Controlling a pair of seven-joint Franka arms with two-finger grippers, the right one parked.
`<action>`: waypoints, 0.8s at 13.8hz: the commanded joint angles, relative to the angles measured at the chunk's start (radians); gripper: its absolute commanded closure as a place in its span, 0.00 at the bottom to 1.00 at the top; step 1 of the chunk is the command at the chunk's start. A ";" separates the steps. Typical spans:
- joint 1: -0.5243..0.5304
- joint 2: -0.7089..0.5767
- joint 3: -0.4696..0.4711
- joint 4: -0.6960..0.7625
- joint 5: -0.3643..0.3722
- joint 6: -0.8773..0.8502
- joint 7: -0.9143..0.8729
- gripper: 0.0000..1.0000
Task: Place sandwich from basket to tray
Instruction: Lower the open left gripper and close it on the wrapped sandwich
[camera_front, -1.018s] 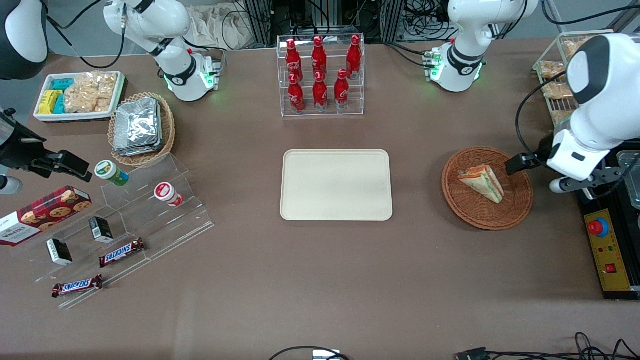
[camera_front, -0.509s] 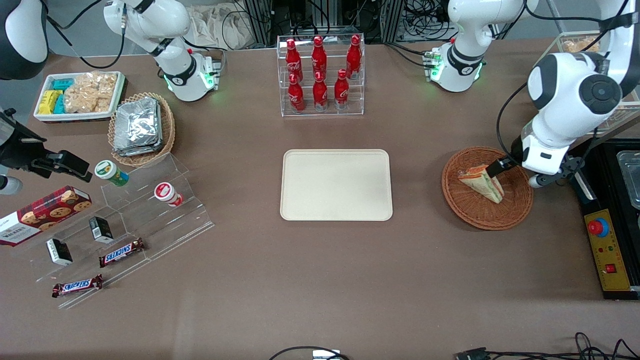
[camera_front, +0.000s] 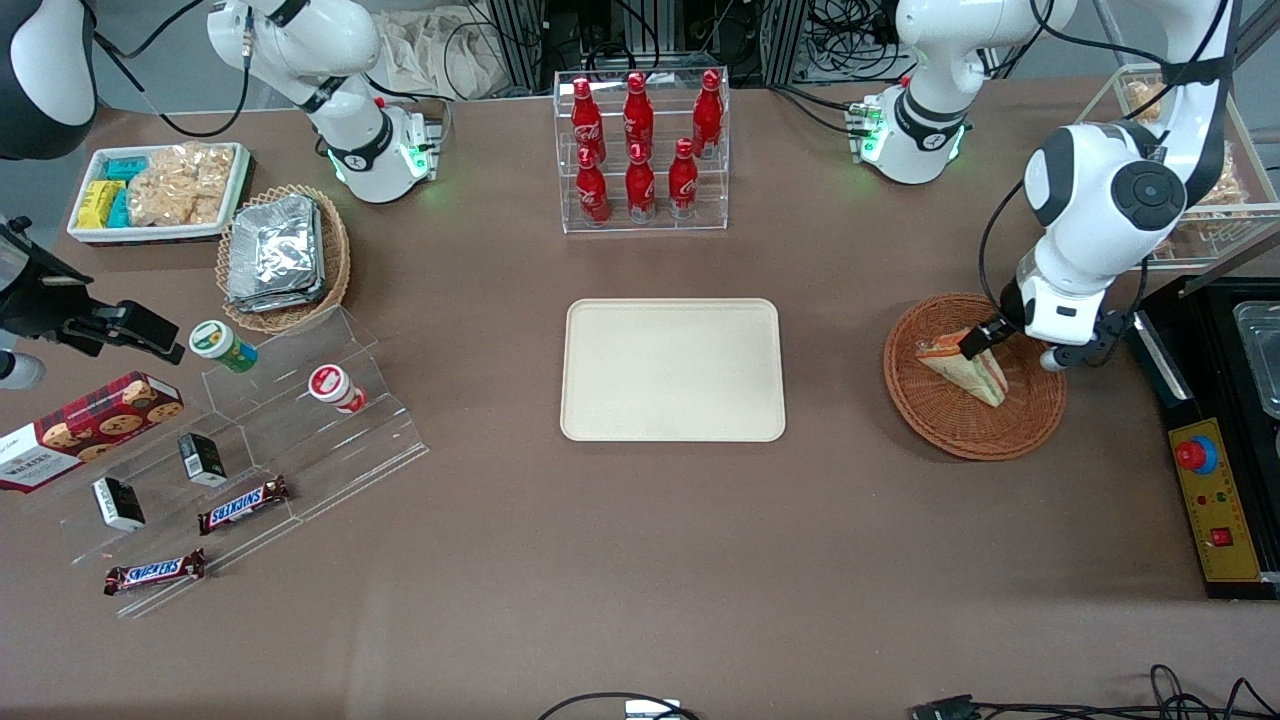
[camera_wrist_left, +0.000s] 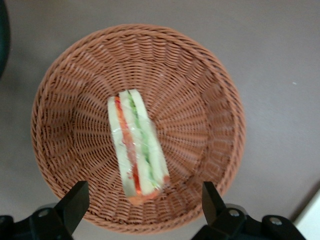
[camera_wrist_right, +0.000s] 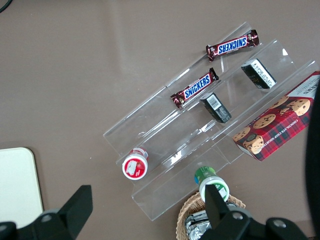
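Front view: you've got 1 tray (camera_front: 672, 370) mid-table, 1 basket (camera_front: 974, 376) at its 3 o'clock, w/ 1 sandwich (camera_front: 962, 365) inside. Your gripper (camera_wrist_left: 141, 210) hovers well above the sandwich, fingers (camera_wrist_left: 76, 203) spread wide, holding nothing.

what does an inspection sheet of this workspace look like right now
surface: brown table, nothing spilled seen
sandwich: lying in the basket, not gripped
tray: nothing on it
clutter: cola bottle rack, foil packs in a tan basket, snack tray, stepped acrylic stand with snickers bars, cookie box
gripper: open, above the basket, fingers still high above the sandwich, apart from it
cables: loose cables at the table edge nearest the front camera
surroundings: emergency stop box toward the working arm's end
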 joint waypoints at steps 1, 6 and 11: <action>0.030 0.020 -0.001 -0.042 0.006 0.082 -0.012 0.00; 0.030 0.063 -0.002 -0.043 0.005 0.123 -0.063 0.00; 0.028 0.097 -0.003 -0.089 0.005 0.230 -0.092 0.00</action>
